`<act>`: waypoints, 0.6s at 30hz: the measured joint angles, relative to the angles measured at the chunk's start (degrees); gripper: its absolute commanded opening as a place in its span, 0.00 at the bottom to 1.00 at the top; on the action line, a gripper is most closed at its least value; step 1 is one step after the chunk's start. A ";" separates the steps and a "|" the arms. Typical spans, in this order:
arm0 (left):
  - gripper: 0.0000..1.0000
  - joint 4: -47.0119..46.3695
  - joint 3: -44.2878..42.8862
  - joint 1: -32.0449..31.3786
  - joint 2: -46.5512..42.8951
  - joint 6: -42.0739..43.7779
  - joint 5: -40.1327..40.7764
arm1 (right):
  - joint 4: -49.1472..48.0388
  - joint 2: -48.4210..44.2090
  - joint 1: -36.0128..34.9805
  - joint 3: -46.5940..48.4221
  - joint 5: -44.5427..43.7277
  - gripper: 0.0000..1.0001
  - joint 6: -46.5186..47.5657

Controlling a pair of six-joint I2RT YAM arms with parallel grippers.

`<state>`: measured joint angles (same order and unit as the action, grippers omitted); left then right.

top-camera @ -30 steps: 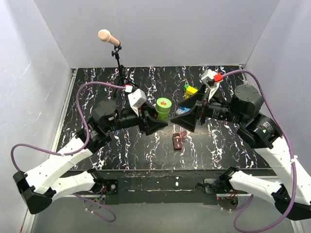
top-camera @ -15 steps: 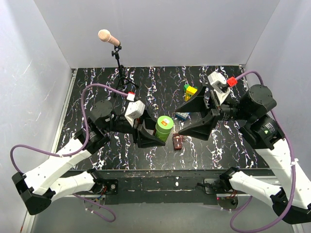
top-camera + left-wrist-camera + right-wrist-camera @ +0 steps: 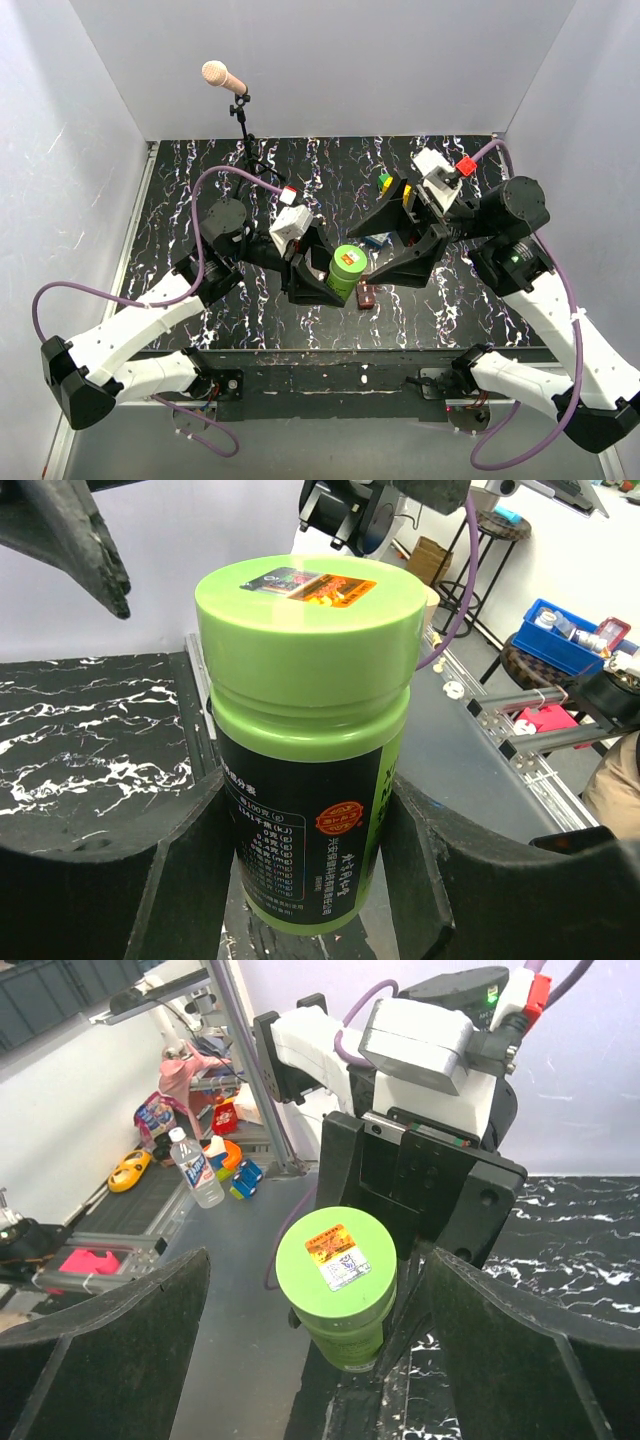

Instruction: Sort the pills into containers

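Left end effector (image 3: 330, 277) pinches green bottle (image 3: 346, 270) | right end effector (image 3: 375, 250) spread near cap (image 3: 335, 1260) | you risk knocking bottle loose if misaligned.

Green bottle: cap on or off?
On. The cap sits fully seated on the green bottle, with no gap at the neck in the left wrist view.

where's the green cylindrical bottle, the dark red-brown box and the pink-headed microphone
green cylindrical bottle (image 3: 305, 610): left wrist view, top of its lid
dark red-brown box (image 3: 366, 296): top external view, its upper face
pink-headed microphone (image 3: 217, 75): top external view, its head
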<state>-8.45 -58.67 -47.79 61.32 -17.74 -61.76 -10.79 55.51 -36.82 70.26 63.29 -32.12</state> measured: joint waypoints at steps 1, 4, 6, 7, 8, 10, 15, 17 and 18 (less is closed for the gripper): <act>0.00 -0.48 0.00 0.00 0.11 -0.24 -0.31 | -1.51 0.22 0.00 -0.15 0.33 0.94 -0.79; 0.00 -1.40 -0.02 0.00 0.24 -0.57 -0.79 | -4.50 0.50 -0.15 -0.87 1.27 0.93 -2.21; 0.00 -2.19 -0.17 0.00 0.37 -0.83 -1.03 | -6.27 0.96 -0.39 -1.22 1.66 0.92 -2.89; 0.00 -2.64 -0.22 0.00 0.46 -0.92 -1.11 | -7.15 1.14 -0.46 -1.62 1.77 0.91 -3.28; 0.00 -2.99 -0.26 0.00 0.52 -1.01 -1.16 | -7.67 1.22 -0.55 -2.08 1.86 0.91 -3.56; 0.00 -3.74 -0.33 0.00 0.85 -1.36 -1.33 | -8.48 1.25 -0.70 -2.99 1.86 0.90 -4.00; 0.00 -4.26 -0.44 0.00 1.92 -1.79 -1.57 | -9.46 1.36 -0.79 -3.43 1.84 0.85 -4.42; 0.00 -4.31 -0.44 0.00 2.27 -1.88 -1.55 | -9.86 1.36 -0.81 -3.43 1.81 0.82 -4.59; 0.00 -4.31 -0.44 0.00 2.38 -1.92 -1.55 | -10.08 1.36 -0.81 -3.43 1.81 0.81 -4.66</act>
<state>-12.75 -59.11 -47.79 63.70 -19.66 -63.31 -20.86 56.86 -37.63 66.83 65.10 -36.77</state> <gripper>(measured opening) 0.509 0.844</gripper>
